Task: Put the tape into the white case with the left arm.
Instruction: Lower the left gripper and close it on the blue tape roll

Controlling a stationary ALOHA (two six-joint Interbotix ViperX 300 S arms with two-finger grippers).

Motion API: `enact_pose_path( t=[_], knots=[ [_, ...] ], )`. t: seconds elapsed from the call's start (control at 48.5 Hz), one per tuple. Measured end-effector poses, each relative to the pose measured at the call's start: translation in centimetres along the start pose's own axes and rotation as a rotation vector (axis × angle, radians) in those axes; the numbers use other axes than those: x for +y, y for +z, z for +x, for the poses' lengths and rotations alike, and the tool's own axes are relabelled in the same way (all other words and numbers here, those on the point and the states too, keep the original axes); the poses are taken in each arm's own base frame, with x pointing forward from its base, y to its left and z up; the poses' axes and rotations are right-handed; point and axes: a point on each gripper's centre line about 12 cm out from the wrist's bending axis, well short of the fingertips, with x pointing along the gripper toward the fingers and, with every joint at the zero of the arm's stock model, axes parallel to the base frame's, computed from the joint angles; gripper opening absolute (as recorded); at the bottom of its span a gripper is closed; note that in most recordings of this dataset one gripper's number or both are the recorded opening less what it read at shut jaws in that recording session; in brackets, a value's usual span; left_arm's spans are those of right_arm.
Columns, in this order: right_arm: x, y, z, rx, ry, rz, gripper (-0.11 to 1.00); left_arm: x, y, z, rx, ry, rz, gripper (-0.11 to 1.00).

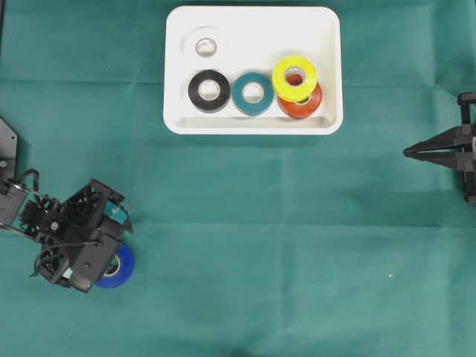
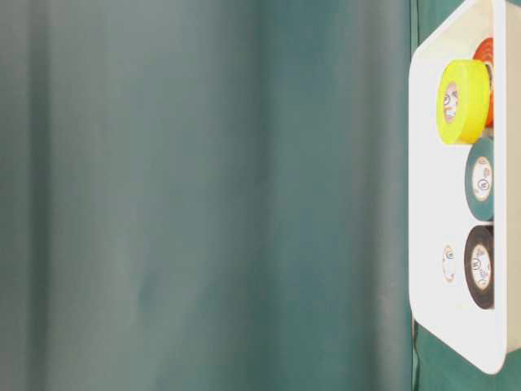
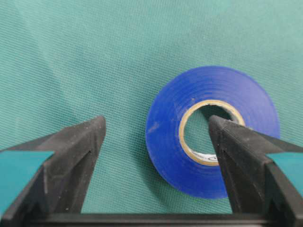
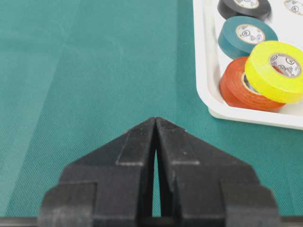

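A blue tape (image 3: 163, 142) lies flat on the green cloth at the lower left of the overhead view (image 1: 123, 268), partly under the arm. My left gripper (image 3: 157, 122) is open and straddles one side of the ring: the right fingertip (image 3: 218, 128) is inside the tape's hole, the left fingertip (image 3: 94, 130) stands outside on bare cloth. From overhead the left gripper (image 1: 111, 260) points down at the tape. The white case (image 1: 175, 123) sits at the top centre, far from the tape. My right gripper (image 1: 407, 153) is shut and empty at the right edge.
The case holds a white roll (image 1: 204, 46), a black roll (image 1: 209, 91), a teal roll (image 1: 253, 93) and a yellow roll (image 1: 294, 77) lying on an orange one (image 1: 301, 106). Green cloth (image 1: 260, 238) stretches between the tape and the case.
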Motion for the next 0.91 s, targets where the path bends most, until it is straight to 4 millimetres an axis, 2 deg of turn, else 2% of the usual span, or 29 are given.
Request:
enact_pose_path(
  t=[0.165,0.268,0.309,0.453,0.494,0.762,0.906],
  knots=[
    [0.0,0.0,0.0,0.0,0.0,0.0,-0.09,0.2,-0.4,0.8,0.026,0.002,-0.008,0.87],
    [0.0,0.0,0.0,0.0,0.0,0.0,-0.09,0.3,-0.3,0.8,0.023,0.004,-0.009,0.81],
    [0.0,0.0,0.0,0.0,0.0,-0.002,-0.09,0.2,-0.2,0.8,0.02,0.003,-0.009,0.74],
    [0.0,0.0,0.0,0.0,0.0,0.0,-0.09,0.3,-0.1,0.8,0.022,0.004,-0.023,0.32],
    [0.0,0.0,0.0,0.0,0.0,0.0,-0.09,0.3,-0.2,0.8,0.025,0.004,-0.024,0.24],
    [0.0,0.0,0.0,0.0,0.0,0.0,-0.09,0.3,0.3,0.7,0.026,0.003,-0.021,0.24],
    [0.0,0.0,0.0,0.0,0.0,0.0,-0.09,0.5,1.8,-0.5,-0.02,0.007,-0.027,0.24]
  ],
)
